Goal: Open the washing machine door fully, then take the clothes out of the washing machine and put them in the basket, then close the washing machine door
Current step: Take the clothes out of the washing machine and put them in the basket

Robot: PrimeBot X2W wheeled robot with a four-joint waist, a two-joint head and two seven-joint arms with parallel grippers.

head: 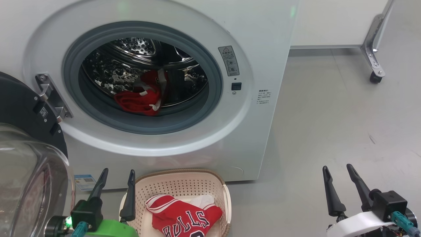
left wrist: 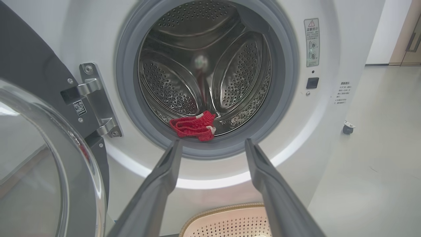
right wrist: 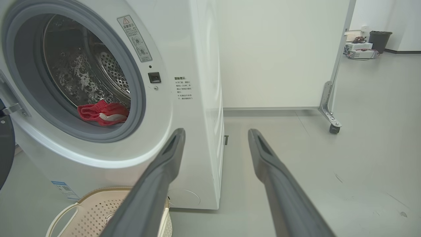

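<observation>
We read this as a lab or test room: bare grey floor (head: pixel 329 115) around the washer (head: pixel 243 39), wheeled white partition (right wrist: pixel 273 52) right of it, bin (right wrist: pixel 380 40) and cabled boxes (right wrist: pixel 360 49) beyond.

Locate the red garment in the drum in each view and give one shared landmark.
Head view: red garment low in the drum, left of centre.
Left wrist view: red garment near the middle, at the drum's front bottom.
Right wrist view: red garment at the left, low in the drum.
Shared landmark: the warning label right of the drum.
</observation>
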